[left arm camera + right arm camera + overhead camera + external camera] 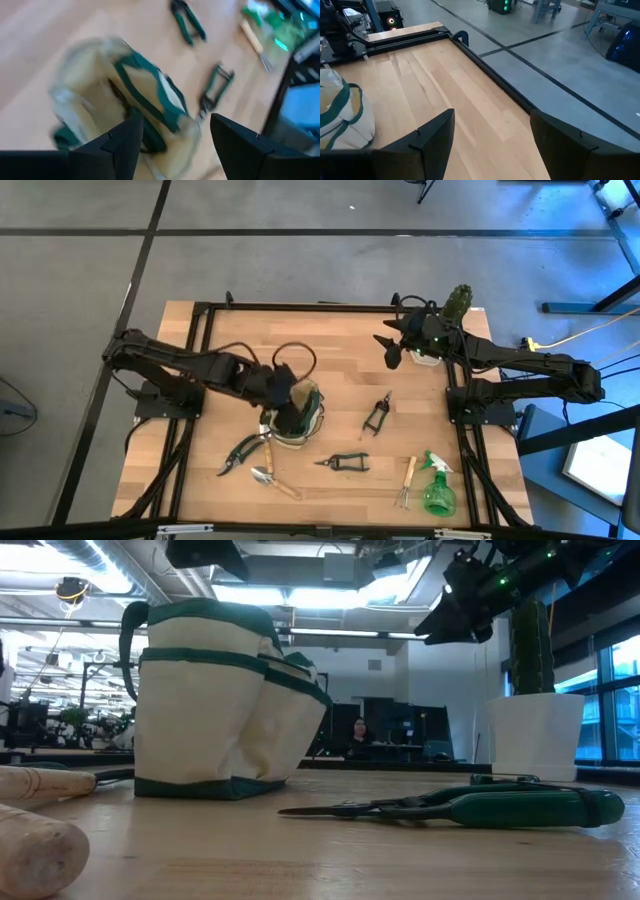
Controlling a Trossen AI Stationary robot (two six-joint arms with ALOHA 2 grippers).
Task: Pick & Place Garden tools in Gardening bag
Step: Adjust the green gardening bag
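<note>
Left gripper: I see it over the gardening bag, jaws wide, nothing held.
Right gripper: parked well beyond the bag near the cactus, jaws wide, nothing held.
Garden tools: lying on the tabletop around the bag.

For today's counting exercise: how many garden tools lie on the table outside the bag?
7: pruners, trowel and another wooden-handled tool below the bag, two shears, hand fork, spray bottle. More may hide inside.
</note>
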